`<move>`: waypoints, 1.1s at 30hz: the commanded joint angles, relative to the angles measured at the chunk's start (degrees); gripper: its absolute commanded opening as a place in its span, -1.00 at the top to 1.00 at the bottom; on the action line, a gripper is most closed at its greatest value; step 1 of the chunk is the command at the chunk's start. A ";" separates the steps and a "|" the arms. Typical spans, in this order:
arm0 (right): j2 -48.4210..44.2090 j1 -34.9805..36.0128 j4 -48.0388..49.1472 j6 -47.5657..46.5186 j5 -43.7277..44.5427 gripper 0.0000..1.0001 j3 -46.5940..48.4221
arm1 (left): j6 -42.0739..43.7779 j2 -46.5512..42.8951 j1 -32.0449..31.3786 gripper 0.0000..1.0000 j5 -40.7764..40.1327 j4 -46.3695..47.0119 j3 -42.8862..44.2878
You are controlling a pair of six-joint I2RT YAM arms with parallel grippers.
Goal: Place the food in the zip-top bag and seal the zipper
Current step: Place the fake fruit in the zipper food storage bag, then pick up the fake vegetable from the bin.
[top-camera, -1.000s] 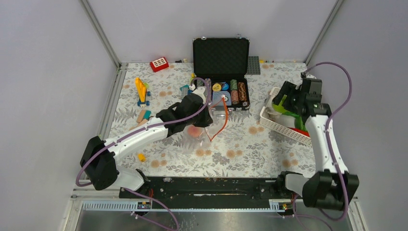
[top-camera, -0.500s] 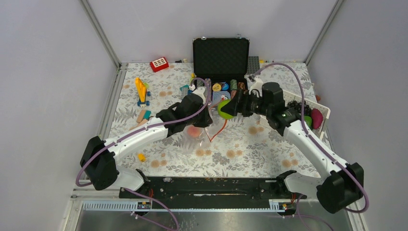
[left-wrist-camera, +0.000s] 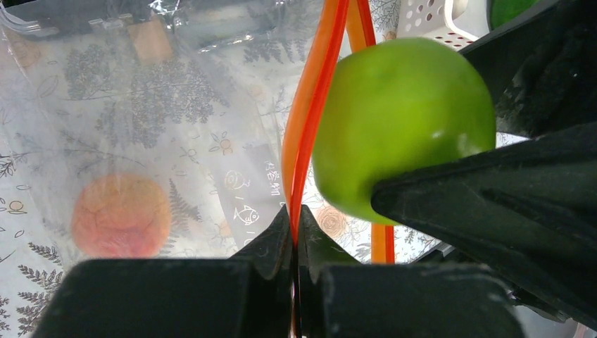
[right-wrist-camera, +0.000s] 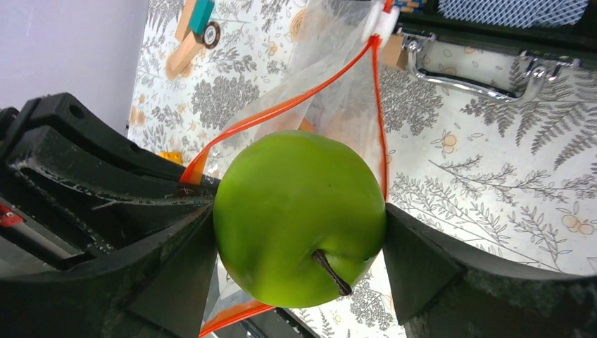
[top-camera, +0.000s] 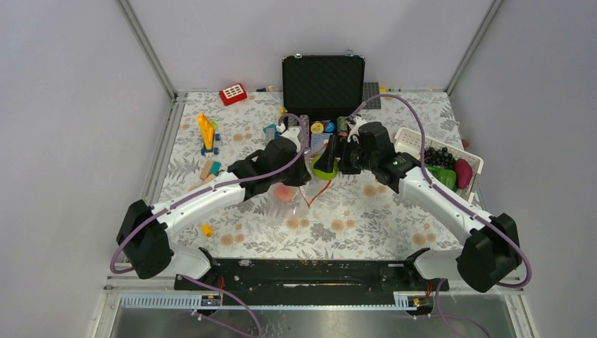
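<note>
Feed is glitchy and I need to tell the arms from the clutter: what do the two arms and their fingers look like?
The left arm and right arm have white link shells with black joints and bases. A purple cable loops along each. The fingers are matte black, wedge-shaped, tapering to narrow tips.

Floral-print table (top-camera: 352, 211) — open black case (top-camera: 323, 77), white basket (top-camera: 408, 137), red block (top-camera: 233, 94), yellow toy (top-camera: 206, 132)

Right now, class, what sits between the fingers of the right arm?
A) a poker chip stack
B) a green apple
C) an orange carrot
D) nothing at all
B: the right wrist view shows a green apple pressed between the right fingers, its stem toward the camera.
</note>
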 commanded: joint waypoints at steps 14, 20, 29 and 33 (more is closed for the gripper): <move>0.38 3.27 -4.38 -1.90 8.39 -0.91 7.36 | 0.26 -4.32 0.29 1.00 0.30 2.54 1.24; -4.25 3.10 -9.23 -7.23 19.68 -0.99 7.29 | 0.84 -4.70 0.33 1.00 -0.44 2.50 0.82; -10.93 -12.33 -15.08 -4.36 38.46 -0.99 0.47 | 1.67 -5.08 0.73 1.00 -1.08 2.55 -0.30; -5.87 -20.82 -14.01 -3.89 41.52 -0.99 0.27 | 1.77 -4.72 1.00 1.00 -0.73 2.54 -0.39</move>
